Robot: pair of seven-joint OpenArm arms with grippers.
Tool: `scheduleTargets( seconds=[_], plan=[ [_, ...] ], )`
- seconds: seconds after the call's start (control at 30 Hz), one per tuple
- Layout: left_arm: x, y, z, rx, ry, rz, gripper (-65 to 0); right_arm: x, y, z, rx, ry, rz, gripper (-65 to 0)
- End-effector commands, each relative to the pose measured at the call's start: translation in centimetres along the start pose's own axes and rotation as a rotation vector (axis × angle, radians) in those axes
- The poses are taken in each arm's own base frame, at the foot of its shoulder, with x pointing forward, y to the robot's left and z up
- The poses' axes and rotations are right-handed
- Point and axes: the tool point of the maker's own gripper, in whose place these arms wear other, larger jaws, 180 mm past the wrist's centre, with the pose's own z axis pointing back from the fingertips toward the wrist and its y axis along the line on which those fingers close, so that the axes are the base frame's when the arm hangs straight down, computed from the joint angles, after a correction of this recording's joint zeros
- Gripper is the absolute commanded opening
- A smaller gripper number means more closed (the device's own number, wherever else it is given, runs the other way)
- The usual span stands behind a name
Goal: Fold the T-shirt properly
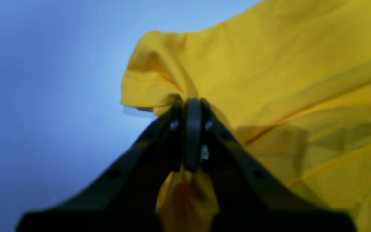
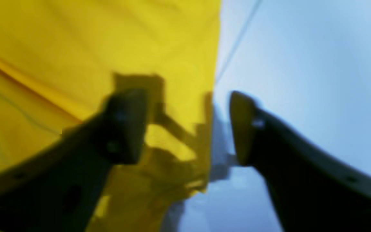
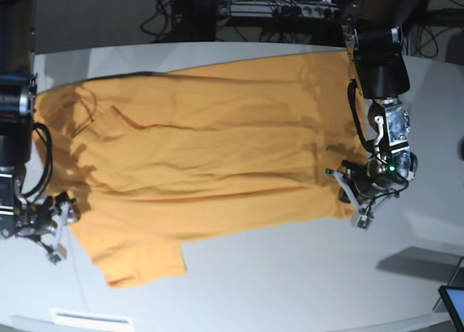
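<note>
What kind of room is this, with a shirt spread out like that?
Probably a robotics lab: two robot arms flank a grey table holding a T-shirt, with cables and power strips behind.

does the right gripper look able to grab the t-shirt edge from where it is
Probably yes: the right gripper is open with the T-shirt edge lying below its jaws, nothing blocking.

Matt orange-yellow cloth T-shirt (image 3: 217, 143), softly creased, on a smooth pale matt table (image 3: 290, 274); at 3 o'clock, dark, plastic-looking left gripper (image 1: 192, 106) fingers.
</note>
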Motion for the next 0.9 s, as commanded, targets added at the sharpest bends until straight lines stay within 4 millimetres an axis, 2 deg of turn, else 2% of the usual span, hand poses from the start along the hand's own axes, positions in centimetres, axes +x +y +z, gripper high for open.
scheduleTargets(
  seconds=[0.0, 0.2, 0.43, 0.57, 0.77, 0.87],
  plan=[
    [2.1, 0.9, 0.6, 0.016, -0.052, -0.011, -65.0, 1.6, -1.8, 1.2, -0.026, -0.059, -0.029, -23.2],
    [1.3, 0.7, 0.6, 0.013, -0.040, -0.011, -65.0, 1.7, -1.8, 0.7, -0.005, -0.106, -0.069, -23.1],
    [1.1, 0.6, 0.5, 0.010, -0.036, -0.010, -65.0, 2.7, 0.5, -0.5, 0.038, -0.125, -0.066, -23.6],
    [0.8, 0.7, 0.6, 0.014, -0.031, -0.011, -65.0, 1.4, 1.0, -1.6, 0.065, -0.133, -0.118, -23.8],
    [0.7, 0.7, 0.6, 0.013, -0.029, -0.011, -65.0, 1.6, 1.0, -1.7, 0.068, -0.163, -0.131, -24.1],
    [0.4, 0.6, 0.6, 0.012, -0.025, -0.010, -65.0, 1.8, 0.9, -1.6, 0.064, -0.169, -0.126, -28.9]
  ],
)
